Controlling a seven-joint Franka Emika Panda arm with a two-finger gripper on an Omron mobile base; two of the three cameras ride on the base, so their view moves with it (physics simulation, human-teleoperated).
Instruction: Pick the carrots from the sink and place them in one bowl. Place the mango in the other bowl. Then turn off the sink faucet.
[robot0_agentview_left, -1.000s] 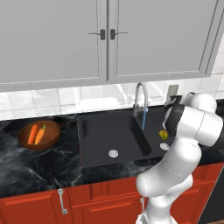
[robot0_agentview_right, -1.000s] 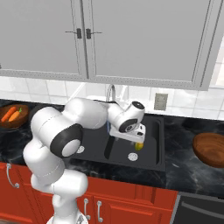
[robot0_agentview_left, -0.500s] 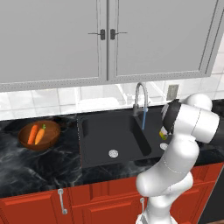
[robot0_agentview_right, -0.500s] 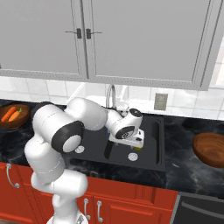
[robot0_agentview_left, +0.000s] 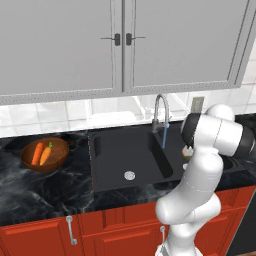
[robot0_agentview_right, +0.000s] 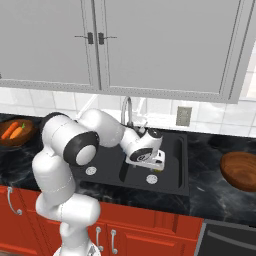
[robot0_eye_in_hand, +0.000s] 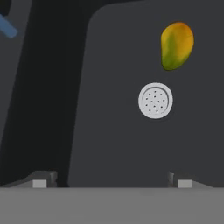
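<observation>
Yellow-green mango (robot0_eye_in_hand: 176, 46) lies beside the round silver drain (robot0_eye_in_hand: 155, 100) under the wide-open, empty hand (robot0_eye_in_hand: 111, 183); left base view shows two orange carrots (robot0_agentview_left: 41, 153) in a brown wooden bowl (robot0_agentview_left: 56, 163).

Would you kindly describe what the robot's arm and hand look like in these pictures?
The arm is glossy white, built of rounded tubular links with dark grey to black bands at the joints. The hand has a white body with a dark face, and its two small finger tips are light grey. No cables are visible.
</observation>
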